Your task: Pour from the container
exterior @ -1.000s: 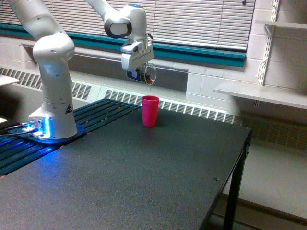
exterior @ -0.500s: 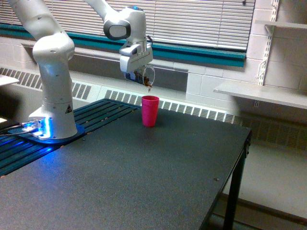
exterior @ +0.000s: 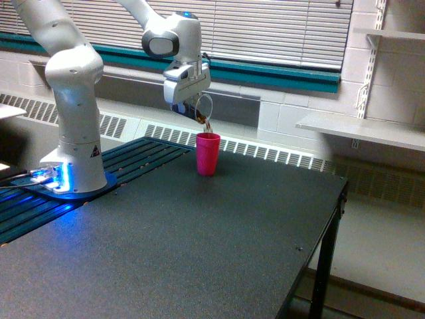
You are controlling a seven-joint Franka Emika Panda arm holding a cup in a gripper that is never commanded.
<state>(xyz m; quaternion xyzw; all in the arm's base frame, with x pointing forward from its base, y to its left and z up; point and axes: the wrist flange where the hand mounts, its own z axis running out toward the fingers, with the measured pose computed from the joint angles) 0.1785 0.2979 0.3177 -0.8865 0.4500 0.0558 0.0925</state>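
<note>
Gripper (exterior: 192, 105) clamped on clear plastic cup (exterior: 202, 108), jaws closed against its sides. Cup tipped further than half a second ago, mouth now angled down toward the exterior view's right. Held in the air just above pink cup (exterior: 208, 153), not touching. Brown granules (exterior: 207, 125) now spilling from the lip toward the pink cup's opening; a second ago still inside. Pink cup unmoved, upright on black worktop (exterior: 199, 239).
</note>
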